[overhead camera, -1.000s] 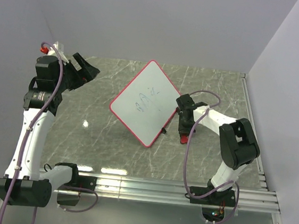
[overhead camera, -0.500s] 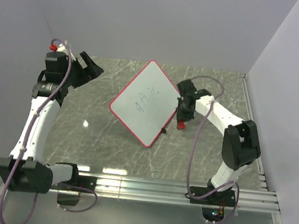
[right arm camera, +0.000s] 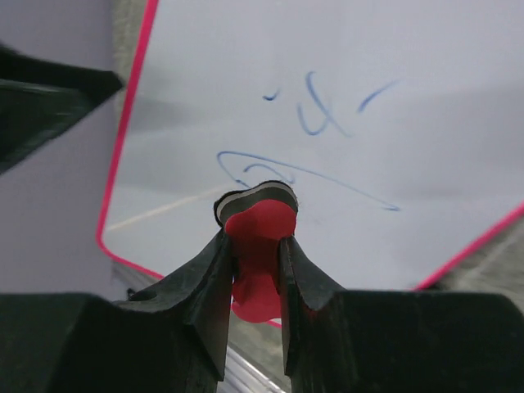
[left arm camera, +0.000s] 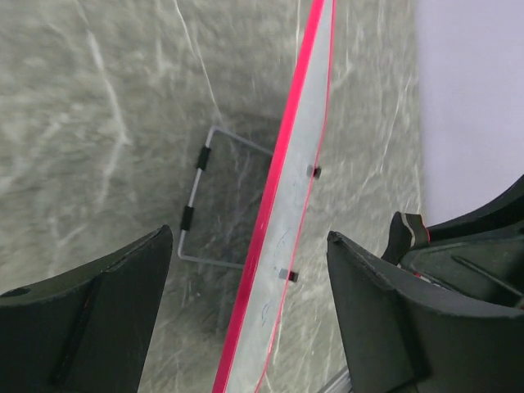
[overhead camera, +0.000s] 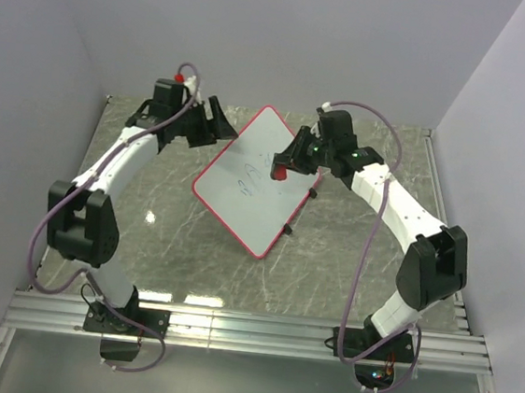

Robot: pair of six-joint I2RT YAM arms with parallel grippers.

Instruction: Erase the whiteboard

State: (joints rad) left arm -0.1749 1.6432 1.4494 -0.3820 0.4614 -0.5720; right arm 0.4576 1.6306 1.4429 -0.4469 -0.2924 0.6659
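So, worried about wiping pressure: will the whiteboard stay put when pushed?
Likely not: the whiteboard seems propped on a thin wire stand, so it may tip or slide. The left end effector straddling its edge could steady it.

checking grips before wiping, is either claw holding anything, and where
Right claw pinches the red eraser by its narrow middle; left claw is open, holding nothing.

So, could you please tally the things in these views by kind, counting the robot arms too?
Whiteboard: 1
Red eraser: 1
Robot arms: 2 (left arm, right arm)
Total: 4
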